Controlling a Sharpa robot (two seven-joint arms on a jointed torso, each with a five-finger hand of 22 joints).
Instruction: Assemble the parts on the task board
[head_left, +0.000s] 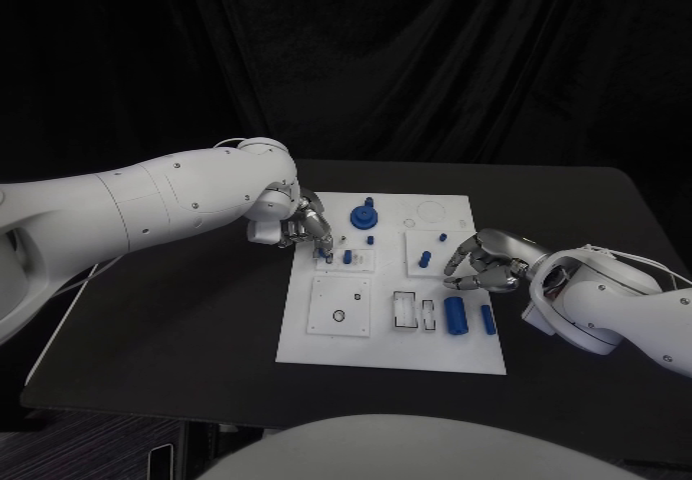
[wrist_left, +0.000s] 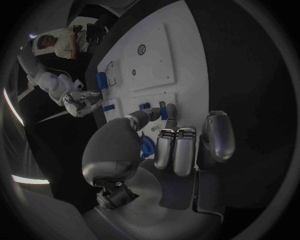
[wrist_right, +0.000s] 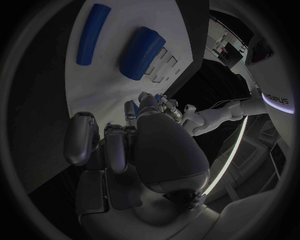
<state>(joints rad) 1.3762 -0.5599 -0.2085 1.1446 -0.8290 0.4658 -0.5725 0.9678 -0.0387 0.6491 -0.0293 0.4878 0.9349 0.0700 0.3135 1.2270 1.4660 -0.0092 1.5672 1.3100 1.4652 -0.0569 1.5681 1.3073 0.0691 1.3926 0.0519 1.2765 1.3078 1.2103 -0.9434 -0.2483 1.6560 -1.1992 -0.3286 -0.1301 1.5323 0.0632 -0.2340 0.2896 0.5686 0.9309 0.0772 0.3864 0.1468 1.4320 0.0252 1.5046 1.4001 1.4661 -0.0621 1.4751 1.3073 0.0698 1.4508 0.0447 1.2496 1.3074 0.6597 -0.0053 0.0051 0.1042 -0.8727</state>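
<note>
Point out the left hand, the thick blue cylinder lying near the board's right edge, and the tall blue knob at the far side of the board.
left hand (head_left: 300, 228), head view, middle of the hand.
thick blue cylinder (head_left: 456, 314), head view, middle of its side.
tall blue knob (head_left: 366, 213), head view, its round body.

We get the head cam high up, looking down on the whole worktop (head_left: 173, 340). Both wrist cams sit right behind their own robot hand, v. close to the task board (head_left: 335, 345), which all three views share.
</note>
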